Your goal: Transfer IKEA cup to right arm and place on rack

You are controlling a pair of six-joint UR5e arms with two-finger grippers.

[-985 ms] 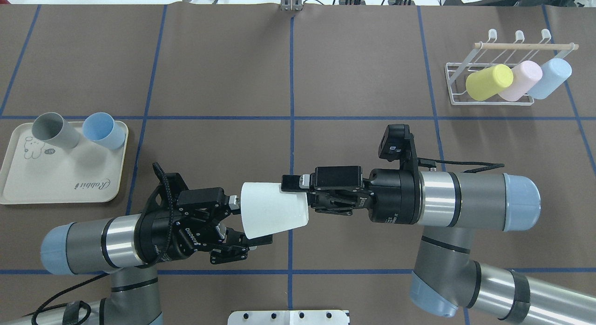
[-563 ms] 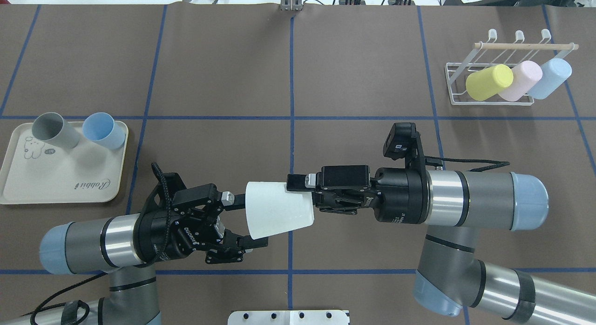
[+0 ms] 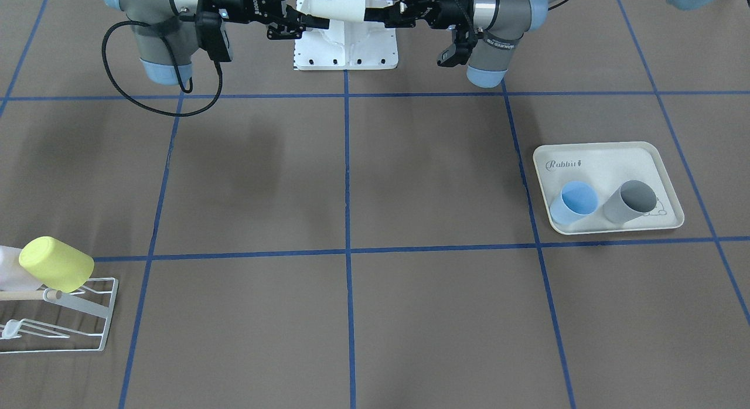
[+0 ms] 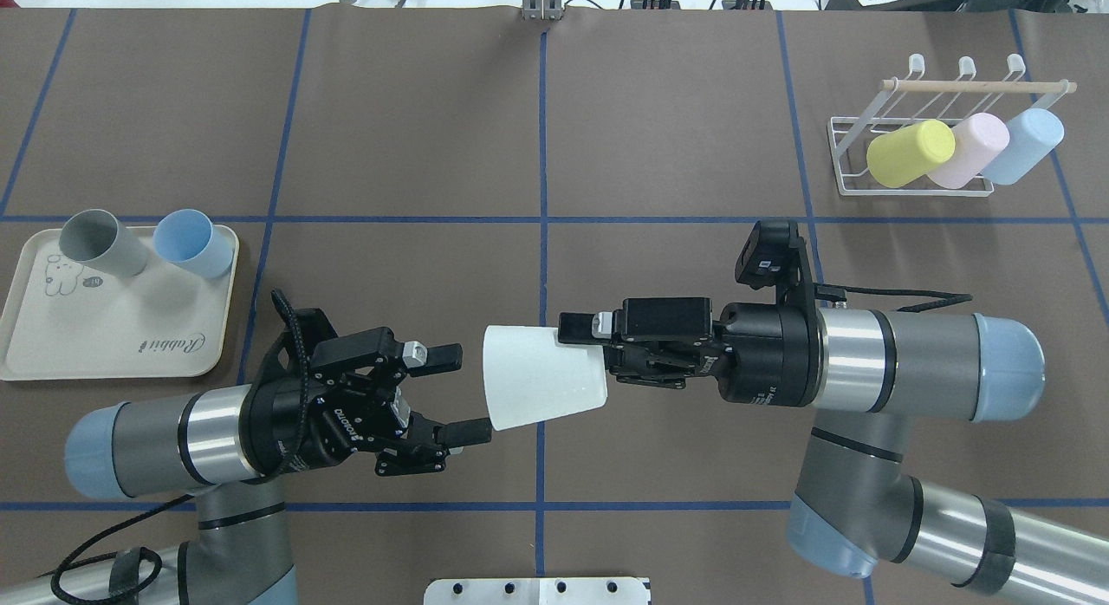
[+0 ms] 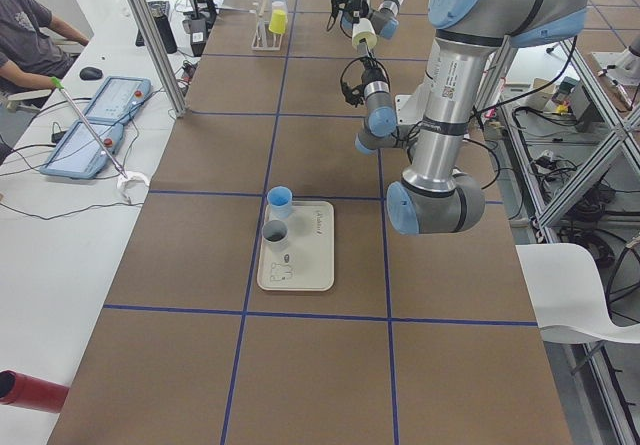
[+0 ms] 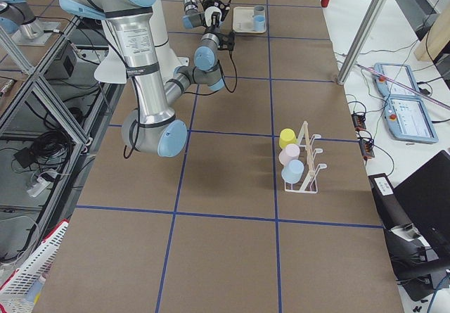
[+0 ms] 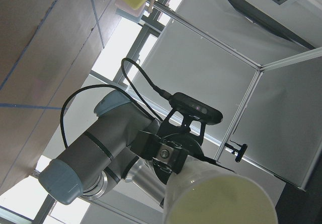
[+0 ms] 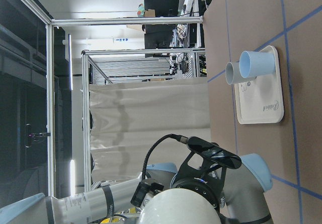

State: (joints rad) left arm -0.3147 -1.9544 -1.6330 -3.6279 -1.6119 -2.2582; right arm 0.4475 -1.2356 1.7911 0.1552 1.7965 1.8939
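two grippers, one white cup (image 4: 533,390) mid-air above table centre: right gripper (image 4: 589,362) clamps its narrow end, left gripper (image 4: 461,393) gapes wide, clear of it. handover looks done; next, swing it to the rack (image 4: 837,159).

Rack (image 4: 845,154) crowded by yellow cup (image 4: 910,152), pink cup (image 4: 979,150) and pale blue cup (image 4: 1027,144), rack's left end bare wire, open bench (image 4: 676,137) from rack to the right hand (image 4: 589,355) gripping the white cup (image 4: 541,375).

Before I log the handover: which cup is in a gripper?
The white cup, held sideways in mid-air by the right gripper. The grey cup and blue cup stand on the tray; yellow cup, pink cup and pale-blue cup sit on the rack.
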